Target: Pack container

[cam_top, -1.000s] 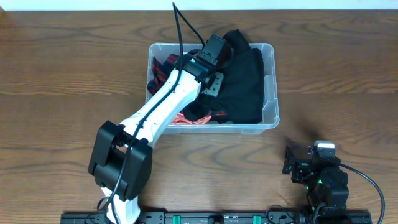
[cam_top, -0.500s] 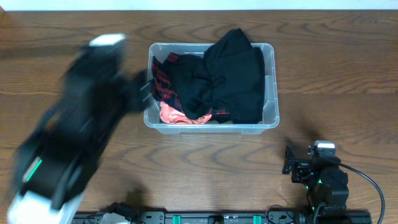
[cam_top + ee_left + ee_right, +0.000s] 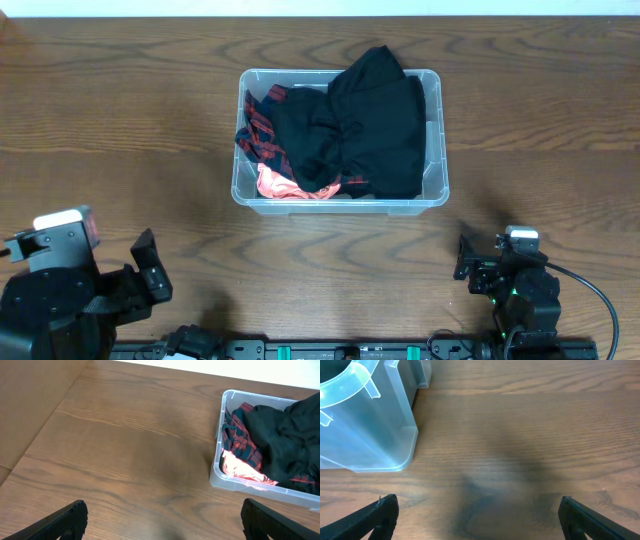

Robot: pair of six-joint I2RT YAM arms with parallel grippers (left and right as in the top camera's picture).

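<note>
Our left claw (image 3: 162, 525) has pulled back from the bin (image 3: 400, 205) to the frame's lower left, spread wide and empty. Our right claw (image 3: 480, 520) at lower right is also wide open and holds nothing. The bin, upper centre, holds dark clothes (image 3: 375, 130), so packing looks finished.

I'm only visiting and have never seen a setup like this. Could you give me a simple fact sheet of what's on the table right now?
Container: clear plastic bin, toward the far side of the table
Top layer: black garment, covering the middle and right
Left side of bin: red-and-black plaid cloth
Near-left corner of bin: pink cloth
Left gripper: open, empty, over bare wood
Right gripper: open, empty, beside the bin's near-right corner
Table: dark brown wood
</note>
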